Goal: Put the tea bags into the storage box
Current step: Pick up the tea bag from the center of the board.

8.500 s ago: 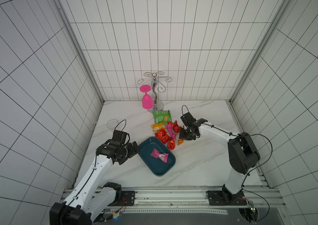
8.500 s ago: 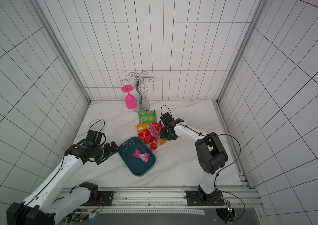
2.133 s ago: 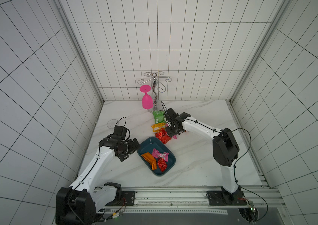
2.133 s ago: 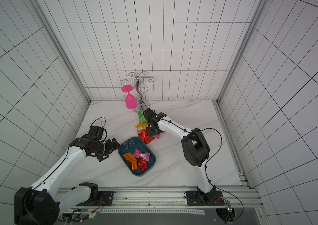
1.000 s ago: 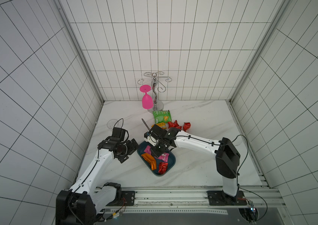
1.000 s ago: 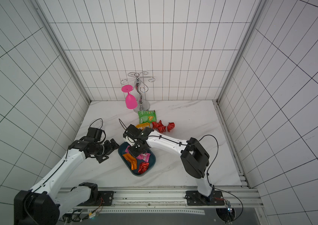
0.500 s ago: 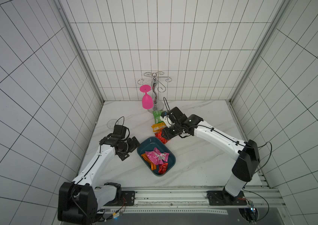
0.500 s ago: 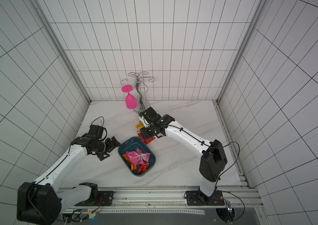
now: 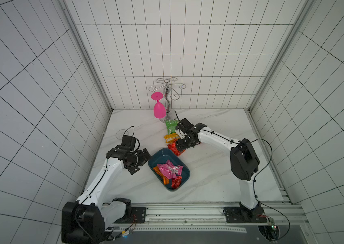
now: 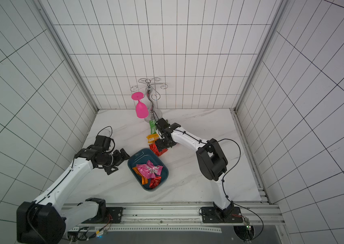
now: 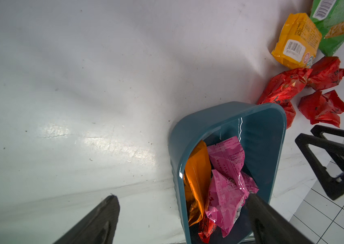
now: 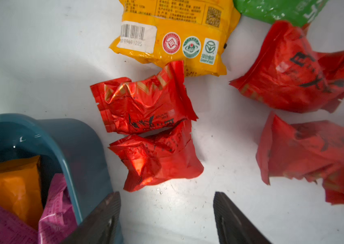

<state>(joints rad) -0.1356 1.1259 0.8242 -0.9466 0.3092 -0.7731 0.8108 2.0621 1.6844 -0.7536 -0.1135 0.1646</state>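
Right wrist view: my right gripper (image 12: 165, 195) hangs with jaws spread and empty over the marble table (image 12: 40, 63), just short of two red tea bags (image 12: 156, 162).
Left arm: the left gripper (image 11: 181, 195) is spread too, pinching nothing, at the left far corner of the storage box (image 9: 160, 150).
Box contents: pink sachets (image 9: 170, 170) and an orange sachet (image 11: 198, 175) are already inside.
Loose bags: the red cluster lies just beside the box's far right corner, with the yellow sachet (image 12: 177, 31) beyond it (the green packet (image 12: 272, 8) is not mine to move).
Step in hand: I would drop onto the nearest red bag, straddle its puffy middle and close gently.
Materials: the sachets are crinkled, slippery foil pillows. The box is smooth rigid plastic with low rounded walls.
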